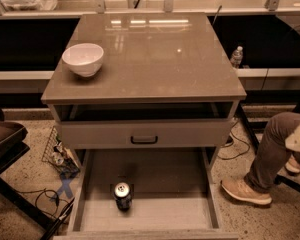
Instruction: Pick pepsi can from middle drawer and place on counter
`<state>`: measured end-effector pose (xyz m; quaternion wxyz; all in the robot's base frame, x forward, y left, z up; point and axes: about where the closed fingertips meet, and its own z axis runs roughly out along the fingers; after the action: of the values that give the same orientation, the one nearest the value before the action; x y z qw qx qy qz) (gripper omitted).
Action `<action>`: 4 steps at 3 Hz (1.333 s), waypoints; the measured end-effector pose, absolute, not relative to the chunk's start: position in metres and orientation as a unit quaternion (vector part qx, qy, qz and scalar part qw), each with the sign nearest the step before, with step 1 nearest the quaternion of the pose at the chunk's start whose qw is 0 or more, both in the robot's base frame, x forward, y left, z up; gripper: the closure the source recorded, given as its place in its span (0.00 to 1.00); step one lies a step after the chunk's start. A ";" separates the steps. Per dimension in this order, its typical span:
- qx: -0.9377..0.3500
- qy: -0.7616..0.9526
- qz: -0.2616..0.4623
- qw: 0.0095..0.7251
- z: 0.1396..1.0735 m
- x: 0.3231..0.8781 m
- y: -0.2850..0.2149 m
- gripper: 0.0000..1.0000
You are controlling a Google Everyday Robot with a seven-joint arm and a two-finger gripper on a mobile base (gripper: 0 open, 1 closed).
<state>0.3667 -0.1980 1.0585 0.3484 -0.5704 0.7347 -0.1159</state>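
Observation:
The pepsi can [122,196] stands upright on the floor of the open middle drawer [165,214], left of its centre, silver top facing up. The drawer is pulled far out towards me at the bottom of the view. Above it the counter [160,59] is a glossy grey-brown slab on top of the cabinet. My gripper is not in view in this frame, and only a small part of the arm shows.
A white bowl [83,59] sits on the counter's left side. A closed grey drawer front with a dark handle [144,139] is above the open drawer. A person's leg and shoe [246,191] are at the right. Cables and clutter [57,156] lie on the floor at left.

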 end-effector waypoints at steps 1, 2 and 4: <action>-0.538 0.726 -0.109 0.414 1.010 0.364 -0.234 0.00; -0.528 0.722 -0.072 0.442 0.950 0.374 -0.243 0.00; -0.547 0.700 0.087 0.452 0.829 0.377 -0.191 0.00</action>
<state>0.3772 -0.1912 0.8289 0.4516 -0.5465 0.6999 0.0870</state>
